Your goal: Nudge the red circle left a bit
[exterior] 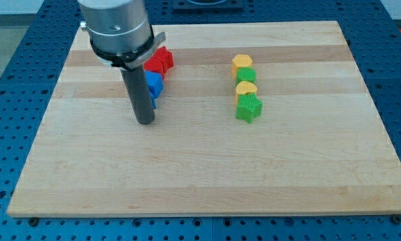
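A red block (161,60) lies near the board's top left, partly hidden behind the arm, so I cannot make out its full shape. Just below it is a blue block (154,82), with a sliver of a second blue piece (153,101) showing beside the rod. My tip (144,122) rests on the board below and slightly left of these blocks, close to the lower blue piece. A second red block, a star, touches the first at its upper right; the arm's body hides the board to the left of the red ones.
A column of blocks stands right of centre: a yellow block (241,62), a green block (246,75), a yellow block (246,88) and a green star (248,108). The wooden board (200,174) lies on a blue perforated table.
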Available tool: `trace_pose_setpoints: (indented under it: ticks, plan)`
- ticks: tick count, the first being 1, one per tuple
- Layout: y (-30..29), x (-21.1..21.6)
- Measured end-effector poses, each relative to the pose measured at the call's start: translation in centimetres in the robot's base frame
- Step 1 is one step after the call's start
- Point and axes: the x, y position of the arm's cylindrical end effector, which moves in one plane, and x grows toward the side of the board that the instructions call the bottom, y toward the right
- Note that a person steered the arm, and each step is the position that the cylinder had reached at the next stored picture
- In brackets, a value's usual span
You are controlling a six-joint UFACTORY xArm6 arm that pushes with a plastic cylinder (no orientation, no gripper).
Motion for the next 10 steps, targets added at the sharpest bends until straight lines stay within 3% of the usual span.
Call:
trace_pose_setpoints:
  ticks: [2,7,10]
  plan:
    - [4.2,-0.3]
    - [4.6,-10.1]
    - [4.3,-11.7]
